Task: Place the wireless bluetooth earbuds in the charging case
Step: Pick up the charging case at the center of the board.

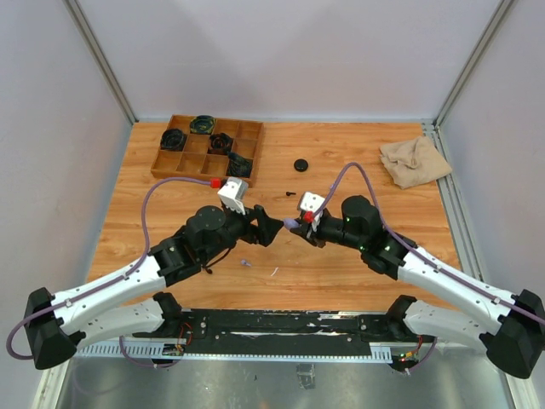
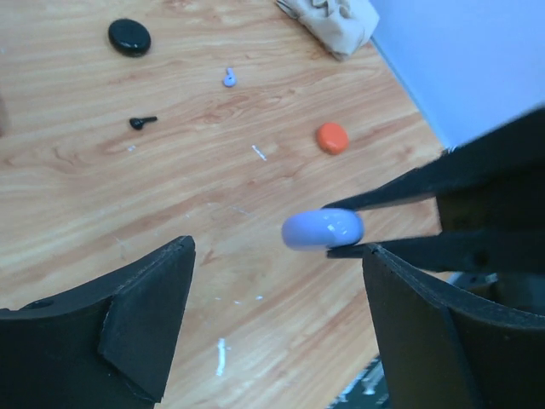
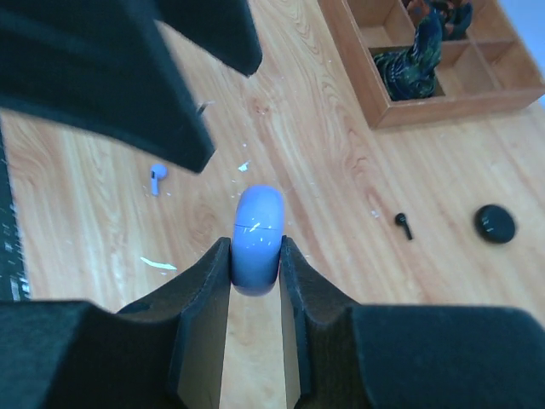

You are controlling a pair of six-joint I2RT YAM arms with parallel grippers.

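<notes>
A light wooden desk point(image 1: 332, 273) with visible grain fills the middle. Plain pale grey walls enclose it: the back wall point(image 1: 281, 51) at 12 o'clock, side walls at 9 point(image 1: 43, 153) and 3 point(image 1: 511, 128). Aluminium posts point(image 1: 102, 60) rise at 11 and 1. A black rail point(image 1: 281, 324) edges the desk at 6. The light is even and soft.

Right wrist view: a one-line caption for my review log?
Right gripper clamps the closed lavender charging case; a lavender earbud lies loose on the table.
</notes>
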